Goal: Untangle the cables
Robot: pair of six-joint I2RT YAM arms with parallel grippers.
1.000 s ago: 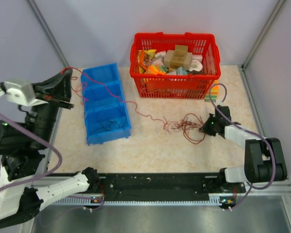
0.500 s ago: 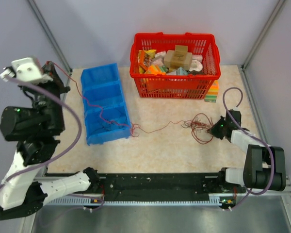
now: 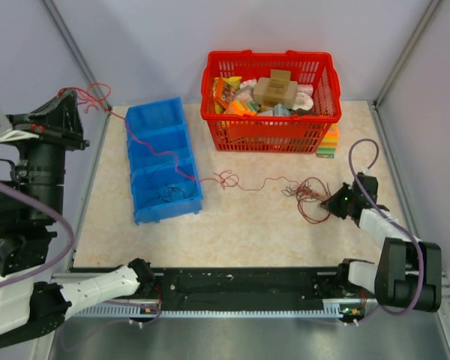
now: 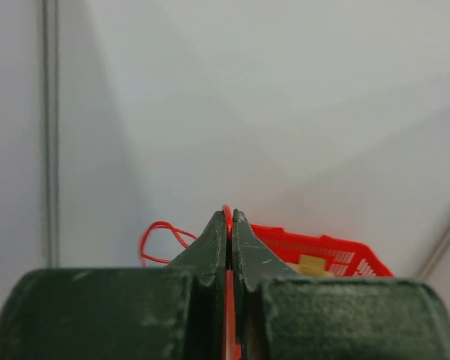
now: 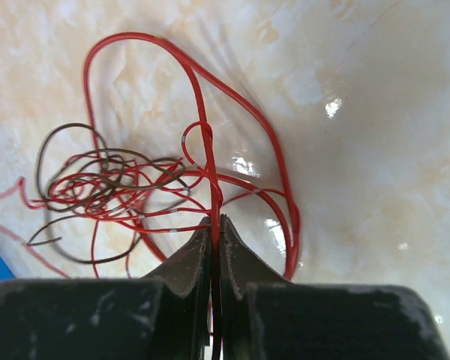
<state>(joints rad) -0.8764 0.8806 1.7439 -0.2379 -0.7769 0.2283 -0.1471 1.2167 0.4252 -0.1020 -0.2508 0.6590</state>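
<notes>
The cables (image 3: 304,196) are thin red and dark-red wires, bundled in loops on the table at the right. One red wire (image 3: 165,154) runs left from the bundle over the blue bin up to my left gripper (image 3: 69,97), raised high at the far left and shut on it. In the left wrist view the red wire (image 4: 227,217) shows between the closed fingertips. My right gripper (image 3: 331,202) is low on the table, shut on a red strand at the bundle's right edge. The right wrist view shows the loops (image 5: 120,184) just beyond the gripper (image 5: 215,223).
A blue three-compartment bin (image 3: 162,159) lies left of centre with dark wires in its near compartment. A red basket (image 3: 270,129) full of packaged goods stands at the back. A small coloured stack (image 3: 328,144) sits beside its right end.
My left gripper has lifted up and to the left with the red wire, drawing it out over the blue bin. The bundle has shifted slightly right. My right gripper shifted slightly right.
</notes>
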